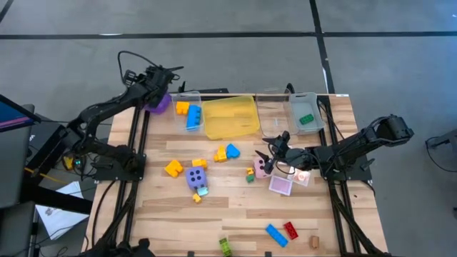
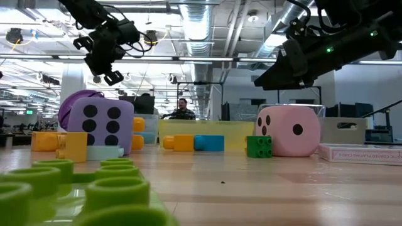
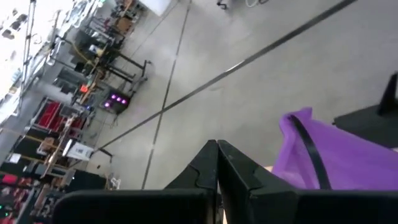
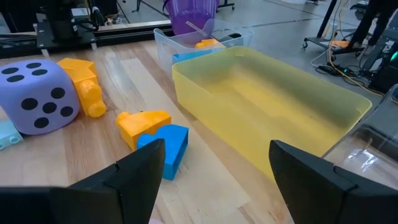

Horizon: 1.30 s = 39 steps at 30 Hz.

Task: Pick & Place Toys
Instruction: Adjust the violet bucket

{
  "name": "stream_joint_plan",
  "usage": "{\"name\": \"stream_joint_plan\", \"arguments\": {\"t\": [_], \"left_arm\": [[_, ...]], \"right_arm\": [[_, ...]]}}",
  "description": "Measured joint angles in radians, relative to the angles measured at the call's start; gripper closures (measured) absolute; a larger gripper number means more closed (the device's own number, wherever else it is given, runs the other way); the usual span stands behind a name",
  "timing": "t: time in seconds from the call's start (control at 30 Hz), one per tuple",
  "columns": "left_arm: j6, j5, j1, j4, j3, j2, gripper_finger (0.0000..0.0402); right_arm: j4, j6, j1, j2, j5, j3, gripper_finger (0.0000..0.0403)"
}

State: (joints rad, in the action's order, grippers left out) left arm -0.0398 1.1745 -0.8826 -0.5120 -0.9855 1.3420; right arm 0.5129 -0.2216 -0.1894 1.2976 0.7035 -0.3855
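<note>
The high view showed the right gripper (image 1: 275,151) hovering with its fingers spread wide, just beside the pink dotted plastic die (image 1: 262,168), which lay on the wooden table (image 1: 235,207) near the middle. The left gripper (image 1: 170,77), fingers pressed together, waited far off over the purple plastic cup (image 1: 160,103), so the right arm was clearly nearer.

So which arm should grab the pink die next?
The right. Its gripper hovers open just beside the pink die at mid-table, while the left gripper, fingers shut, sits at the far edge by the purple cup.
</note>
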Motion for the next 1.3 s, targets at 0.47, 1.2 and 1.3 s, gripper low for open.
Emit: {"name": "stream_joint_plan", "arguments": {"t": [0.47, 1.2, 1.3], "left_arm": [[0.143, -0.222, -0.006, -0.084, -0.001, 0.006, 0.0401], [0.293, -0.536, -0.008, -0.162, -0.001, 0.006, 0.0402], [0.293, -0.536, 0.007, -0.161, -0.001, 0.006, 0.0401]], "right_arm": [[-0.007, -0.015, 0.0, 0.0, -0.001, 0.0, 0.0121], [-0.012, -0.016, 0.0, 0.0, -0.002, 0.0, 0.0121], [-0.012, -0.016, 0.0, 0.0, -0.002, 0.0, 0.0121]]}}
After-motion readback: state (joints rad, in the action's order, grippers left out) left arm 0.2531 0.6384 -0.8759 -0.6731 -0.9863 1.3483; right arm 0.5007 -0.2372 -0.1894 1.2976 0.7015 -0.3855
